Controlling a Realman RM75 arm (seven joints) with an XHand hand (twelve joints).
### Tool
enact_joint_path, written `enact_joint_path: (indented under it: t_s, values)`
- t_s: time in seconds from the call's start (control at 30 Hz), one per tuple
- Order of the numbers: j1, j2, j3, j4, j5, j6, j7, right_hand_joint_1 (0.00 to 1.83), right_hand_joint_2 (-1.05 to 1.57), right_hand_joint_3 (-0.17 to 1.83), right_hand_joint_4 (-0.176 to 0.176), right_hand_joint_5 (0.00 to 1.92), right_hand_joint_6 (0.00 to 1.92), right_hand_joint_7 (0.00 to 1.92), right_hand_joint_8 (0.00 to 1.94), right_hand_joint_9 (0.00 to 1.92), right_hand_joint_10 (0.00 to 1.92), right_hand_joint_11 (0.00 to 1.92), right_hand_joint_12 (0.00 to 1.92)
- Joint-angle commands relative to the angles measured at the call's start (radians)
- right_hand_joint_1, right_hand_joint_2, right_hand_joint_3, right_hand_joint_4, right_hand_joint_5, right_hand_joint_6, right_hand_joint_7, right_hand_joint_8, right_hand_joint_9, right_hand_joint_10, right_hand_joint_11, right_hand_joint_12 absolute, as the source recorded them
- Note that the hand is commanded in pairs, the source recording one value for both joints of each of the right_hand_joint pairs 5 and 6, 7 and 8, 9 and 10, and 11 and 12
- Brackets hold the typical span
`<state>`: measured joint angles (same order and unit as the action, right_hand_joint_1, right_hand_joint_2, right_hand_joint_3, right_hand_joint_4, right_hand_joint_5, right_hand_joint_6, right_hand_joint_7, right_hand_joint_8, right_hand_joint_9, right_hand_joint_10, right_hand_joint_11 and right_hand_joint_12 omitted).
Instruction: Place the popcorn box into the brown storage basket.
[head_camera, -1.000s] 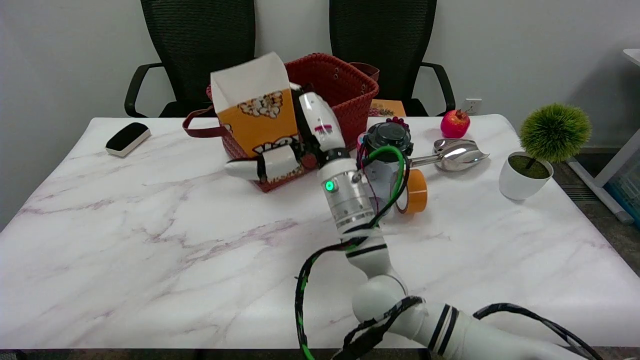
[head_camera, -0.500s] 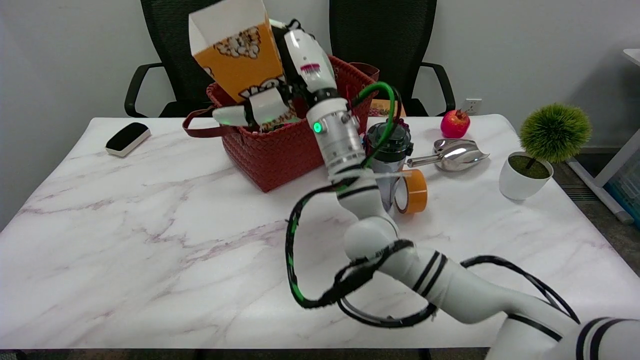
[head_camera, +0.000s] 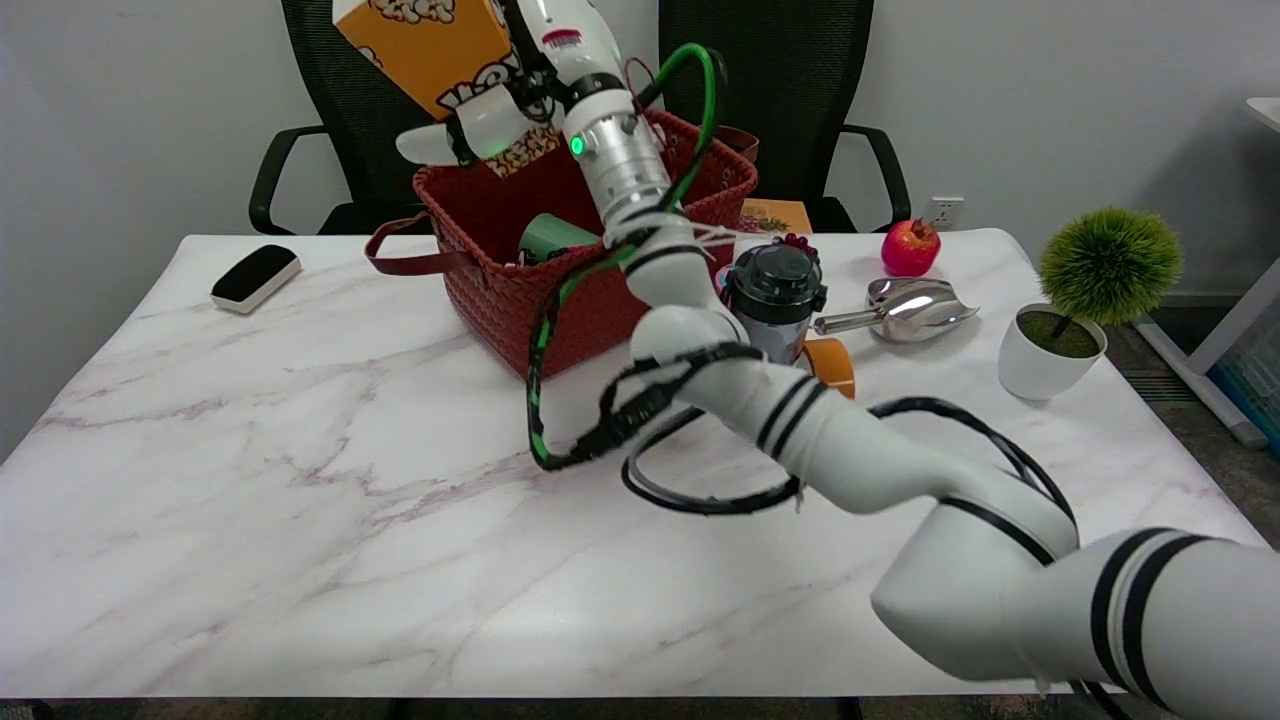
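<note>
Gripping the box with fingers wrapped round its lower part, the right hand holds it tilted in the air above the basket, clear of the rim. A green cup lies inside the basket on the counter.

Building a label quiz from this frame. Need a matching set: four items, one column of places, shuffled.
Items:
1. popcorn box
2. green cup
3. tape roll
4. eraser

Places:
A. on the table's far left
B. inside the basket
C. held in the air by the robot hand, above the basket
D. on the table beside the dark-lidded jar

Pairs: 1-C, 2-B, 3-D, 4-A
</note>
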<state>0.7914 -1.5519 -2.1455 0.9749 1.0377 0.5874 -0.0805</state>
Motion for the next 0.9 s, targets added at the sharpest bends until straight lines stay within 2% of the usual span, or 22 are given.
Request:
enact_joint_path:
  t_s: [0.03,0.3,0.5,0.67,0.7,0.73,0.8,0.83,0.9]
  values:
    - [0.468,-0.186,0.08,-0.715,0.013,-0.073,-0.015,1.1,-0.06,0.66,0.0,0.67,0.67,1.57,1.57,0.97,0.97,1.57,1.57]
    - [0.405,-0.121,0.187,-0.649,0.018,-0.087,-0.015,1.1,-0.05,0.65,0.0,0.67,0.67,1.59,1.59,1.01,1.01,1.59,1.59]
    - [0.36,-0.071,0.184,-0.599,0.116,-0.09,-0.017,1.11,-0.02,0.6,0.0,0.66,0.66,1.62,1.62,1.08,1.08,1.62,1.62]
    - [0.354,-0.068,0.179,-0.596,0.121,-0.116,-0.027,1.12,-0.03,0.56,0.0,0.63,0.63,1.58,1.58,1.11,1.11,1.58,1.58]
    - [0.354,-0.068,0.178,-0.592,0.118,-0.125,-0.028,1.14,-0.13,0.58,0.0,0.55,0.55,1.46,1.46,1.06,1.06,1.47,1.47]
    - [0.354,-0.067,0.178,-0.588,0.117,-0.134,-0.028,1.15,-0.17,0.61,0.0,0.46,0.46,1.41,1.41,0.9,0.9,1.38,1.38]
    - [0.353,-0.066,0.178,-0.583,0.115,-0.15,-0.028,1.17,-0.27,0.65,0.0,0.16,0.16,1.08,1.08,0.5,0.5,0.83,0.83]
    - [0.353,-0.066,0.178,-0.582,0.115,-0.155,-0.028,1.17,-0.29,0.65,0.0,0.06,0.06,0.86,0.86,0.37,0.37,0.57,0.57]
    - [0.353,-0.066,0.178,-0.579,0.119,-0.166,-0.041,1.15,-0.31,0.6,0.0,0.0,0.0,0.45,0.45,0.21,0.21,0.25,0.25]
